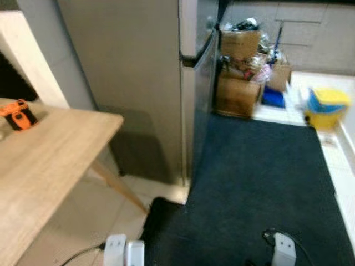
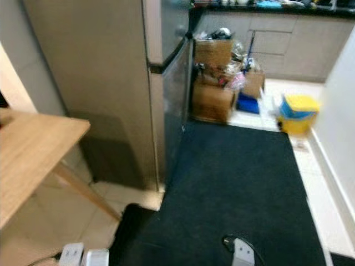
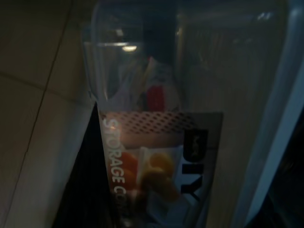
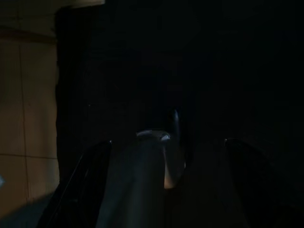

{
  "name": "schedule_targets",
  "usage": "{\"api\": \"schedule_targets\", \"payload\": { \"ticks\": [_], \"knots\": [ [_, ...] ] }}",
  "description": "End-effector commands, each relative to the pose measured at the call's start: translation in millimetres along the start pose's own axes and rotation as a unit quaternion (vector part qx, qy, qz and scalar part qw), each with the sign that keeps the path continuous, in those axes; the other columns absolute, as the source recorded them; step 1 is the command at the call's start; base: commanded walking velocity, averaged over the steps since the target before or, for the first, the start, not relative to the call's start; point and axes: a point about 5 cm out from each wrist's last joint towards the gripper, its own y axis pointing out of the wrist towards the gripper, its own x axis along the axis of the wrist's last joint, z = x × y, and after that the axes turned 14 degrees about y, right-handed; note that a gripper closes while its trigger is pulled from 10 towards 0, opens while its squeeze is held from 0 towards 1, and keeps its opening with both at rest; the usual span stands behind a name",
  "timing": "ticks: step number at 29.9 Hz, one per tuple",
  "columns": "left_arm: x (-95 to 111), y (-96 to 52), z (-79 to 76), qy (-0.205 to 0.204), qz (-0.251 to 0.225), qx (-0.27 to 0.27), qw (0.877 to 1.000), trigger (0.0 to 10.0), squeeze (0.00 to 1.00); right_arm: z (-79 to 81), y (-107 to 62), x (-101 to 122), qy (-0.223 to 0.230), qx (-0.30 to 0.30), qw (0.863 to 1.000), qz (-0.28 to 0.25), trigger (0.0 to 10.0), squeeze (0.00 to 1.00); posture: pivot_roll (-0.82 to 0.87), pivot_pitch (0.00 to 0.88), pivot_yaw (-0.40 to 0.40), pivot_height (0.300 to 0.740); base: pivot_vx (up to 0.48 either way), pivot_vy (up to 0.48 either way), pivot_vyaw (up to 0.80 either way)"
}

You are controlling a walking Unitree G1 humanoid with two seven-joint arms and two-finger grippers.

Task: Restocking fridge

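1. Fridge (image 1: 166,83) straight ahead, both doors closed, tall beige side facing the camera, with a dark seam between the upper and lower door.
2. Dark mat (image 1: 255,188) on the floor before the fridge, running back toward the cabinets (image 2: 277,39).
3. Wooden tabletop (image 1: 50,160) on the left, beside the fridge and apart from it. Orange tool (image 1: 19,114) lying on its far part.
4. Stacked cardboard boxes (image 1: 238,72) just past the fridge, heaped with clutter too blurred to name. Yellow and blue bucket (image 1: 327,106) on the pale tiles to their right.
5. Clear container (image 3: 190,109) close before the left wrist camera, above the line where tile meets mat. Printed label on it reading "STORAGE" and "DIY", with orange shapes pictured. Something red and white inside, unclear.
6. Left arm (image 1: 123,252) low at the near edge of the mat. Impossible to tell whether the left end effector is closed on the container.
7. Right arm (image 1: 284,249) low over the mat. Right end effector (image 4: 166,166) open in a very dark view, black fingers (image 4: 90,185) spread wide. Between them a pale grey shape, too dim to identify.
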Motion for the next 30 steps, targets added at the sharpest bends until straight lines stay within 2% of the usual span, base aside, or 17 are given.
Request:
{"api": "schedule_targets", "payload": {
  "ticks": [1,7,11,30],
  "knots": [
    [-5.6,-1.1,0.6,0.003,0.007,0.001,1.000,10.0,0.00,0.3,-0.1,-3.4,-0.003,0.000,1.000,0.005,10.0,0.00,-0.06,0.000,0.024,0.740,0.454,0.000,0.00],
    [-7.1,-1.0,-1.6,0.000,0.012,-0.003,1.000,10.0,0.00,-0.1,-0.3,-3.5,-0.004,0.000,1.000,0.005,10.0,0.00,-0.06,0.000,0.022,0.740,0.195,0.000,0.00],
    [-7.2,-0.9,-4.1,0.007,0.012,-0.016,1.000,10.0,0.00,-0.3,-0.3,-3.7,-0.005,0.000,1.000,0.005,10.0,0.00,-0.06,0.000,0.022,0.740,0.000,-0.350,0.00],
    [-7.8,-1.0,-3.6,0.010,0.013,-0.014,1.000,10.0,0.00,1.3,0.0,-4.1,-0.014,0.004,1.000,0.008,10.0,0.00,-0.06,0.000,0.020,0.740,0.000,-0.424,0.00]
  ]
}}
